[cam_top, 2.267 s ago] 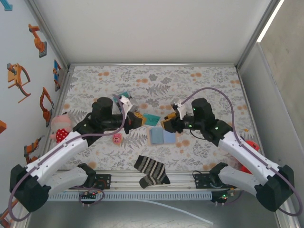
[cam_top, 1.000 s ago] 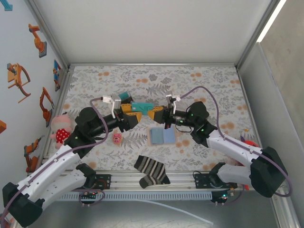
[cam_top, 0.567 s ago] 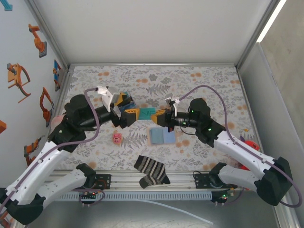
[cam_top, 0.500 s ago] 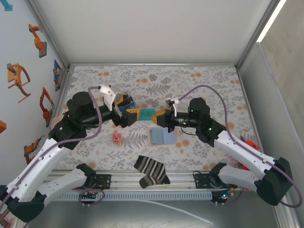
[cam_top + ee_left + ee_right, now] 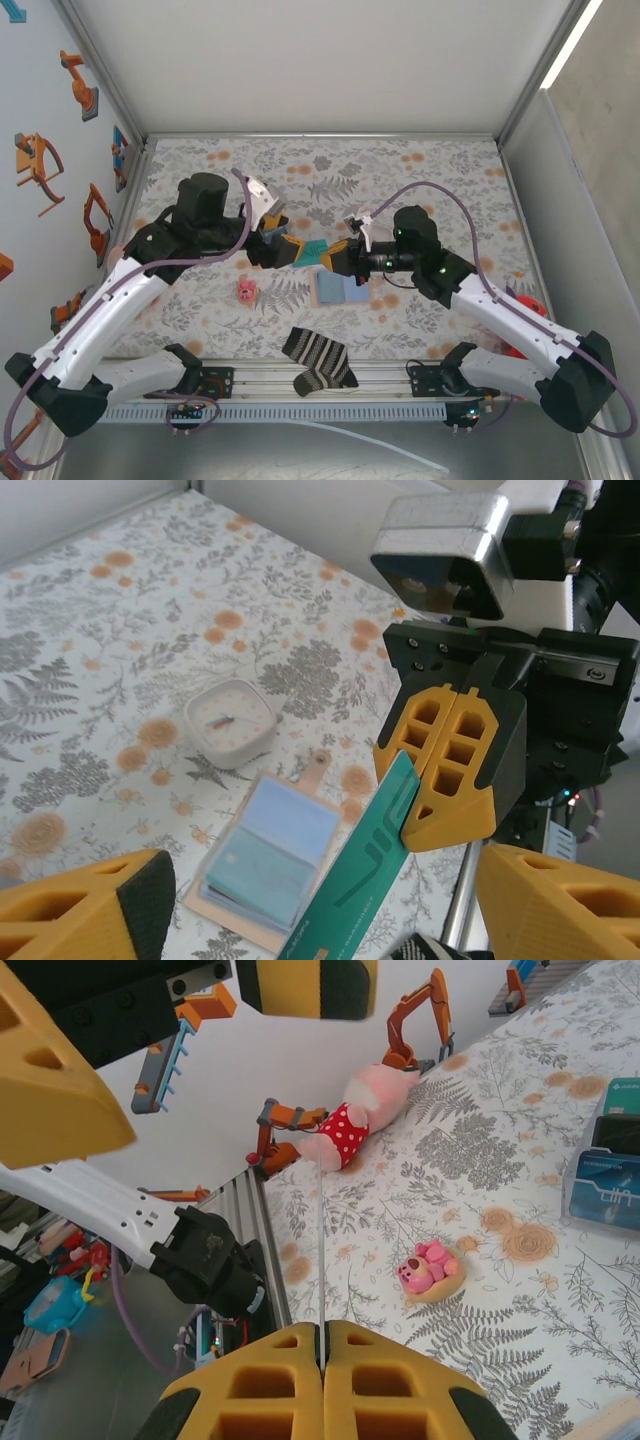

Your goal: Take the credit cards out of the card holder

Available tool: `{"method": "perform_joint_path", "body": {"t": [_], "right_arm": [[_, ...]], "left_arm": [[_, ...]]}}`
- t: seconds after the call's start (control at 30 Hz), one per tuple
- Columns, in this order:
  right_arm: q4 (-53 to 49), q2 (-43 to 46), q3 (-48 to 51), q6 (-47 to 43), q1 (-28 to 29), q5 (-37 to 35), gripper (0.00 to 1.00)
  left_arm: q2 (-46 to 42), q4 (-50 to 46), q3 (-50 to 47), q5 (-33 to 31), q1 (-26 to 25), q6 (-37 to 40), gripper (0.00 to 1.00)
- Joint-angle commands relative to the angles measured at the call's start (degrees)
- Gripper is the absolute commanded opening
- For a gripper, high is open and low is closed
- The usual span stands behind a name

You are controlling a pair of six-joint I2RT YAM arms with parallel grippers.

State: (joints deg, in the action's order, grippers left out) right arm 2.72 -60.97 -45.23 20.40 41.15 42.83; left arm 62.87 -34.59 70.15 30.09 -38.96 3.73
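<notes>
My right gripper (image 5: 336, 256) (image 5: 322, 1332) is shut on the end of a teal credit card (image 5: 313, 250) (image 5: 362, 875), held in the air. The right wrist view sees that card (image 5: 320, 1250) edge-on as a thin line. My left gripper (image 5: 282, 250) (image 5: 320, 925) stands open with its fingers (image 5: 95, 910) wide on either side of the card's free end, not touching it. The card holder (image 5: 341, 290) (image 5: 262, 865) lies open on the table below, with pale blue cards in its panels. In the left wrist view the right gripper (image 5: 450, 780) hangs just above it.
A white rounded-square object (image 5: 232, 720) sits beyond the holder. A small pink toy (image 5: 246, 290) (image 5: 432, 1270), a plush doll (image 5: 128, 270) (image 5: 365, 1110) and a clear box of cards (image 5: 605, 1175) lie on the left side. A striped sock (image 5: 320, 360) hangs over the near edge.
The left arm has swung its wrist round and its gripper has let go of the card and risen. The right gripper has closed on the card and risen slightly.
</notes>
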Motion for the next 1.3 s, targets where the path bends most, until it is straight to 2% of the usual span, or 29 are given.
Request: {"method": "perform_joint_path", "body": {"t": [0.0,0.13,0.27,0.47,0.5,0.57,0.63,0.7,0.83,0.97,1.1,1.13,1.17,1.2,1.27], "right_arm": [[-0.09,-0.02,-2.23,-1.13,0.16,2.08,0.0],[0.09,-0.24,-2.2,-1.15,0.16,2.54,0.0],[0.22,-0.44,-2.12,-1.17,0.16,2.57,0.0],[-0.3,-0.29,-1.91,-1.88,0.16,0.74,0.0],[-0.46,-0.26,-1.88,-1.96,0.16,0.05,0.0],[-1.22,-0.03,-1.88,-2.29,0.16,-2.06,0.0],[-2.33,0.51,-1.83,-2.47,0.16,-4.87,0.18],[-3.58,1.17,-1.62,-2.81,0.16,-8.09,0.23],[-5.22,3.13,-0.59,-2.53,0.16,-15.76,0.46],[-6.25,4.53,0.06,-1.29,0.08,-21.03,0.54],[-9.26,4.3,-0.88,0.62,0.07,-26.42,0.57],[-10.33,4.02,-1.29,1.3,0.03,-28.16,0.65],[-11.43,3.78,-1.68,1.72,0.07,-29.41,0.94],[-12.07,3.4,-2.02,1.92,0.06,-30.23,0.99],[-13.52,2.71,-2.72,2.29,0.08,-32.19,0.99]], "left_arm": [[2.2,-3.68,1.98,3.44,-0.04,3.04,0.76],[4.92,-5.22,2.94,5.02,0.0,4.43,0.7],[6.53,-5.63,3.4,6.28,-0.02,5.71,0.56],[7.63,-5.0,3.07,6.11,0.24,7.2,0.03],[7.88,-4.92,3.09,5.97,0.36,7.41,0.0],[8.37,-4.84,3.11,4.69,0.73,7.67,0.0],[8.47,-4.24,2.85,2.55,1.16,7.65,0.0],[8.42,-3.11,2.31,0.12,1.88,7.78,0.0],[8.72,-0.47,1.77,-4.82,3.59,8.6,0.0],[9.77,3.18,1.57,-6.54,6.35,10.07,0.0],[11.61,7.98,0.8,-9.82,9.52,12.66,0.0],[12.3,9.09,0.78,-9.95,10.45,14.02,0.0],[13.16,10.1,0.69,-10.04,11.51,15.13,0.0],[13.82,11.07,0.78,-10.04,12.5,15.92,0.0],[15.7,13.32,0.95,-9.52,14.58,17.57,0.0]]}}
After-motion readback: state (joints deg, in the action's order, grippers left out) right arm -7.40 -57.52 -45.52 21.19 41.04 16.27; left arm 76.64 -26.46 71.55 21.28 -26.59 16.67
